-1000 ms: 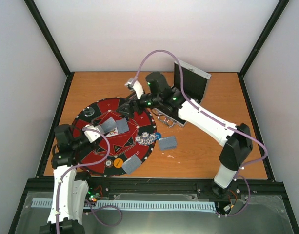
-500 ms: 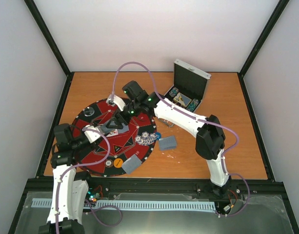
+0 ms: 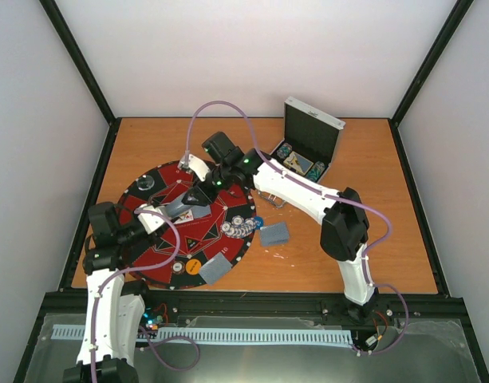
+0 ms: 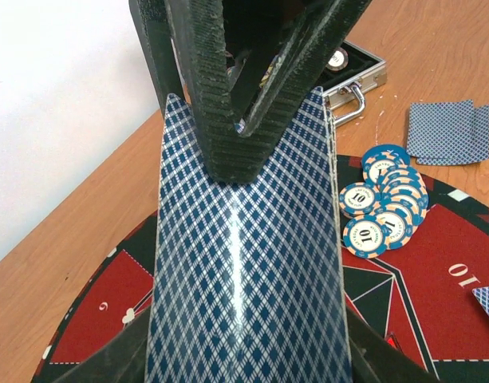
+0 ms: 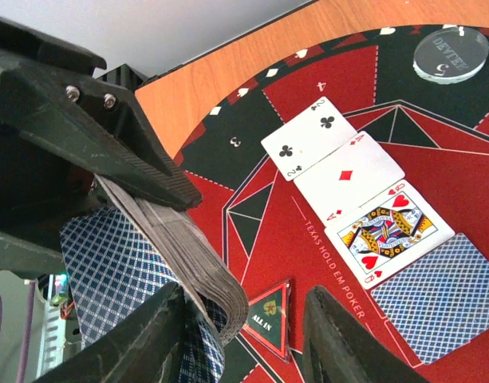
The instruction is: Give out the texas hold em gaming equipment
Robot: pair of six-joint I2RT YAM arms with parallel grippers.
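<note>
White arms (image 3: 300, 187) with black joints (image 3: 344, 227); lilac cables (image 3: 218, 104); black right tool (image 5: 246, 302).

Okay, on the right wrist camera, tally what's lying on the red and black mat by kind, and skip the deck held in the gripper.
Cards face up, two of clubs, ace of diamonds, queen of hearts: 3
Face-down card: 1
Clear disc: 1
Triangle marker: 1
Total: 6

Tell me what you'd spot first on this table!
The big round red-and-black mat fills the table's left side. Over it the left gripper clamps a thick deck of blue-checked cards, with the right gripper reaching onto it. Three face-up cards lie in a row on the mat, and a fan of poker chips sits near its edge.
</note>
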